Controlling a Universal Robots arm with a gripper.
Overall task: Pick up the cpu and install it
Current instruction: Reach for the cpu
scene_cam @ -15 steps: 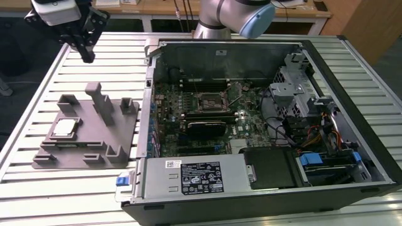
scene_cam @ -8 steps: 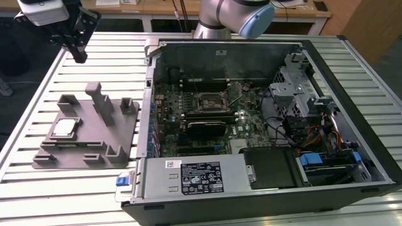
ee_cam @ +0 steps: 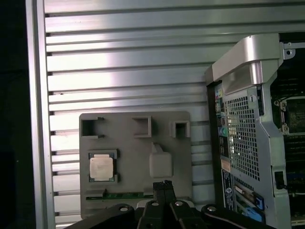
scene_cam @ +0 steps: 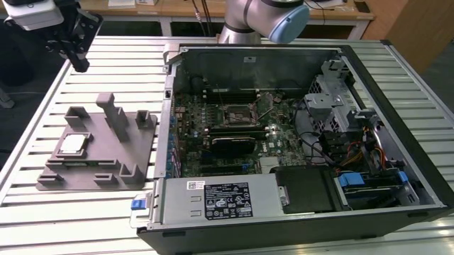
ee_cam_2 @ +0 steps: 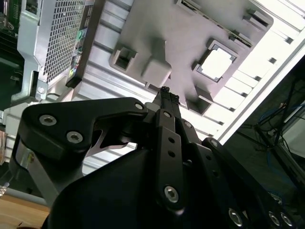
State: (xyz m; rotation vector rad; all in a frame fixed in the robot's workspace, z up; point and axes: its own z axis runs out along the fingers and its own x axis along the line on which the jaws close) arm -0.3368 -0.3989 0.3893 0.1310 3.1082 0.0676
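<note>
**Gripper** (ee_cam_2: 166, 95): black, two-fingered. In both wrist views the fingertips are seen pressed together with nothing between them (ee_cam: 162, 184). In the exterior view it is hung in the air over the far part of the table, at the exterior view's left (scene_cam: 80, 65).

**Cpu** (scene_cam: 74, 144): silver square, laid flat in a recess of the grey tray, on the tray's side toward the exterior view's left. It is untouched and well apart from the gripper, and is also recorded in both wrist views (ee_cam: 103, 167) (ee_cam_2: 217, 63).

**Grey tray** (scene_cam: 95, 170): plastic, fitted with upright pegs (scene_cam: 106, 106), set flat on the table just beside the computer case.

**Computer case** (scene_cam: 234, 228): black and silver, laid on its side with the panel off, toward the exterior view's right. A motherboard socket (scene_cam: 236, 112) is exposed inside, with no chip seen in it.

**Table** (scene_cam: 71, 223): slatted pale metal, brightly lit.

**Arm** (scene_cam: 262, 16): grey and blue joint, seen at the far edge.

**Room**: wooden-topped benches (scene_cam: 142, 8) are ranged beyond the table; dark floor (scene_cam: 14, 106) is seen past the table at the exterior view's left.
</note>
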